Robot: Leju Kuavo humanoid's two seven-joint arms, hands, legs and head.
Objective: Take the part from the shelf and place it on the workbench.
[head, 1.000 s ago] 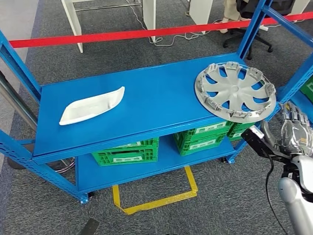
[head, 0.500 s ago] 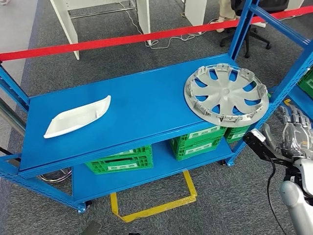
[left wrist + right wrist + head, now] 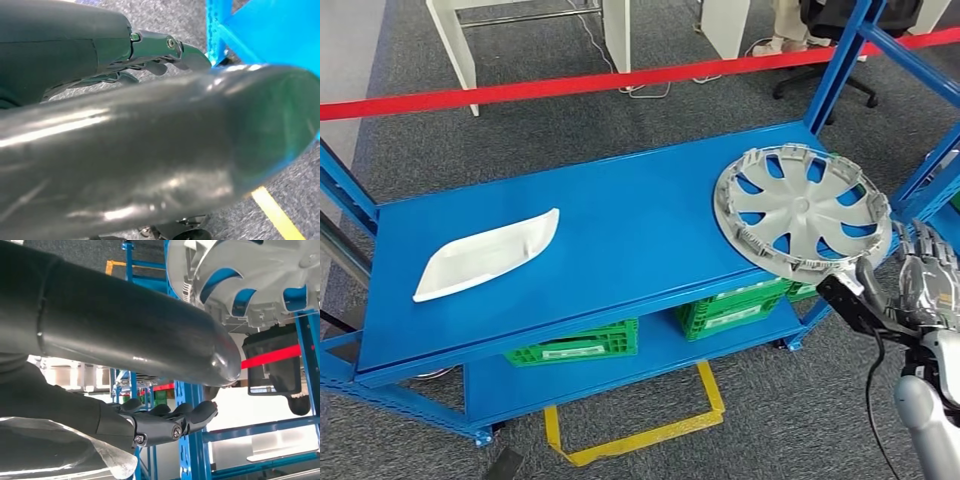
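So the part here was the hubcap (image 3: 801, 210), a silver spoked wheel cover lying flat at the right end of the blue shelf (image 3: 622, 230), with its near edge hanging a bit over the front lip. My guess was it's light, thin plastic, fairly stiff across the face but flexy at the rim, and those little clips around the edge looked like the bits that would snap if I squeezed wrong. The smooth face seemed slippery, so I figured the overhanging rim or a spoke opening was the place to take hold, thumb on top and fingers underneath.

My right hand (image 3: 927, 280) hung just beside that overhanging edge, slightly lower and off to the right, not touching it. Its fingers were spread and held nothing. From the wrist cam the hubcap's underside (image 3: 241, 280) sat right above the thumb. Left hand (image 3: 158, 50) was down by the shelf leg; fingers looked loosely curled, but I honestly couldn't tell its state.
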